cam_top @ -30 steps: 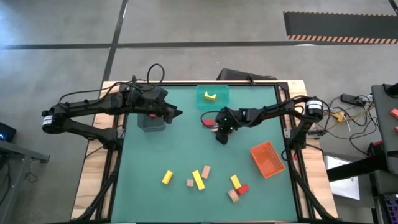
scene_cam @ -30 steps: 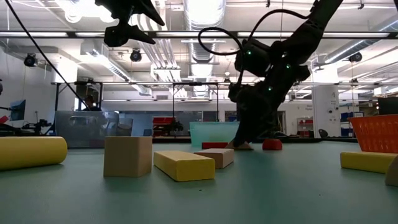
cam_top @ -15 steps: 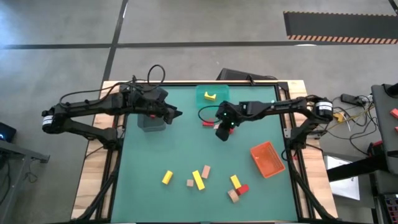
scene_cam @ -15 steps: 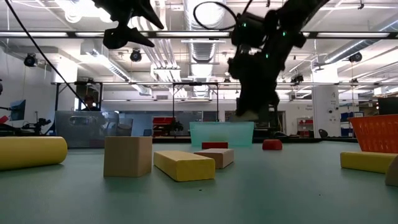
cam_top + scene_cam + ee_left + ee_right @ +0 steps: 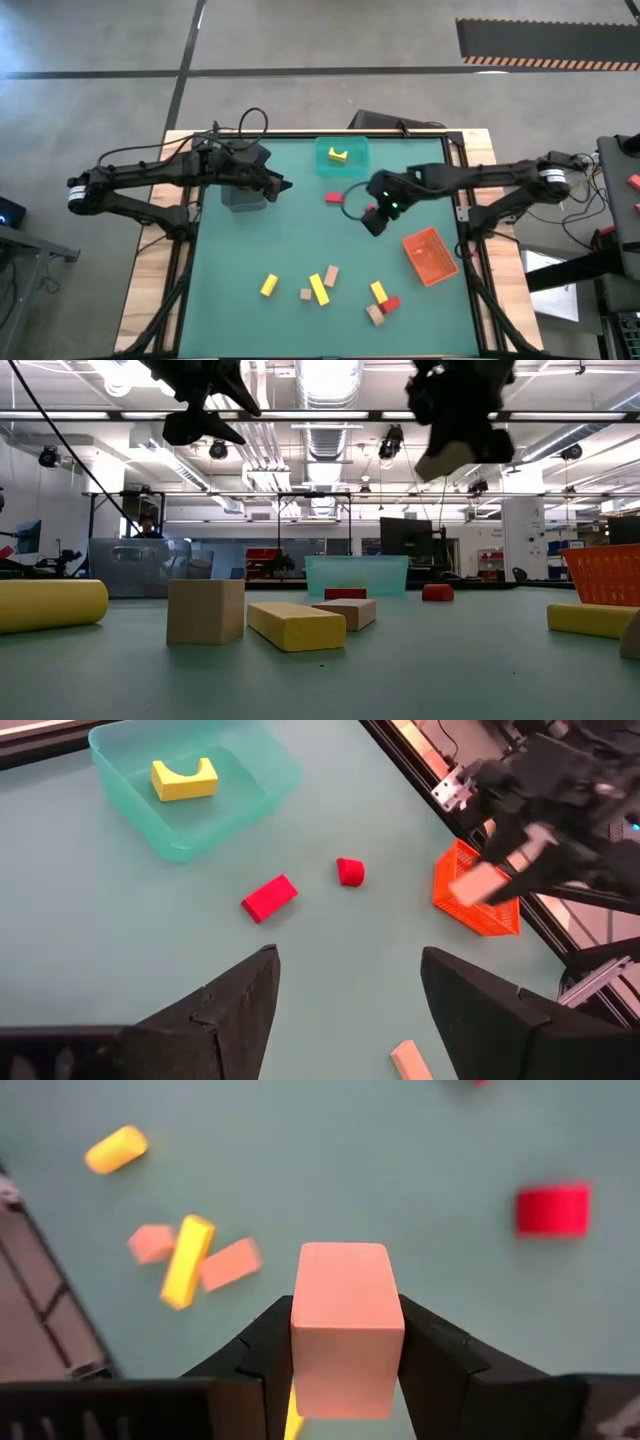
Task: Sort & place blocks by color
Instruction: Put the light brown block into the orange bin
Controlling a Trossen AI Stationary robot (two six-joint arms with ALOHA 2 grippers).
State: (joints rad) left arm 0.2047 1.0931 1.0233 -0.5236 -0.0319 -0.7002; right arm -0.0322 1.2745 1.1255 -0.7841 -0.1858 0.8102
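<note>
High view, right hand (image 5: 374,219): moved from beside the teal bin (image 5: 342,155) toward the orange bin (image 5: 431,255), lifted off the counter (image 5: 300,230).
Grip: clamped on a tan block (image 5: 345,1325).
Left hand (image 5: 283,185): fingers spread, empty, unchanged over the grey bin (image 5: 241,195).

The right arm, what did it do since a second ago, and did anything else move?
The right gripper lifted a tan block off the table near the two red blocks and carried it up and toward the orange bin, its fingers clamped on it throughout. The left gripper stayed over the grey bin. The loose blocks did not move.
</note>
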